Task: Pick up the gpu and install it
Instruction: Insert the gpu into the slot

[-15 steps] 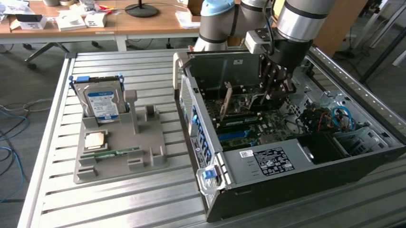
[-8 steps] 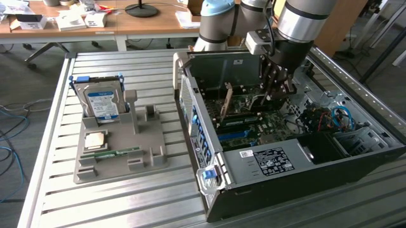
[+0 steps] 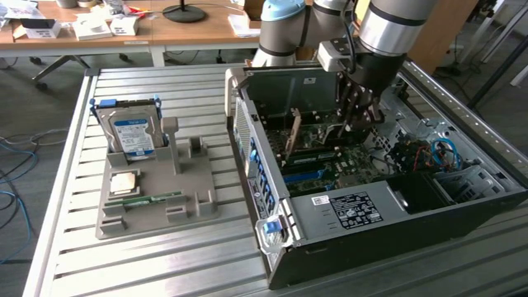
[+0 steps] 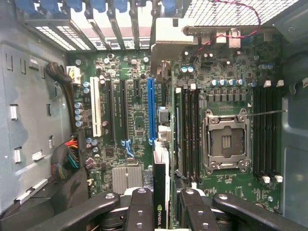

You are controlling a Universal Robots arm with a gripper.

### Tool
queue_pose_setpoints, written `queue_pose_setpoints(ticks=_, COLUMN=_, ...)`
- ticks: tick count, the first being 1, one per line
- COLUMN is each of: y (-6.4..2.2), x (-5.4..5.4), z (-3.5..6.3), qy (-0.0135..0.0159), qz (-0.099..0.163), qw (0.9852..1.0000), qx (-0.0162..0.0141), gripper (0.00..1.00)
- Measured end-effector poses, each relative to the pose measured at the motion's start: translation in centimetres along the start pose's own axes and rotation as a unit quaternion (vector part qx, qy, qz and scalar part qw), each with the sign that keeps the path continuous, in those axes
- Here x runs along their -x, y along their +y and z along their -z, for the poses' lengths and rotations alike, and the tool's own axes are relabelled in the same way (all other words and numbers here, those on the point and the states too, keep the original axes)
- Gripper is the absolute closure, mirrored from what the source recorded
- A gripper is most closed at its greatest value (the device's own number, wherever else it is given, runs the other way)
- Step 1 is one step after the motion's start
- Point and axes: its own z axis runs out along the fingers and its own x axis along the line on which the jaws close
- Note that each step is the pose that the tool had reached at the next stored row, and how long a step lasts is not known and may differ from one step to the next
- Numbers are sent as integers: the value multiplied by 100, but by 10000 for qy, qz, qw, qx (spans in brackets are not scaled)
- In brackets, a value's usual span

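Observation:
My gripper reaches down inside the open computer case. In the wrist view the gripper is shut on the gpu, a thin dark card seen edge-on between the two black fingers. The card stands upright over the green motherboard, just beside the long blue slot, and its far end reaches the metal bracket by the case's rear openings. In the exterior view the gpu's tan face shows upright, on the exterior view's left of the gripper. Whether its edge sits in a slot I cannot tell.
A grey holder on the slatted table carries the silver hard drive, a square chip and a green memory stick. Inside the case are the processor socket, cable bundles and the case walls close around the arm.

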Motion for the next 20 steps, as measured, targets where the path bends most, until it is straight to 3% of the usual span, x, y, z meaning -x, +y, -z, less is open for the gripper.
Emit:
queue_pose_setpoints(ticks=15, y=65, x=-44, z=2, qy=0, qz=0, qw=10000, qx=-4, gripper=74)
queue_pose_setpoints(ticks=20, y=69, x=-47, z=-47, qy=0, qz=0, qw=10000, qx=-4, gripper=74)
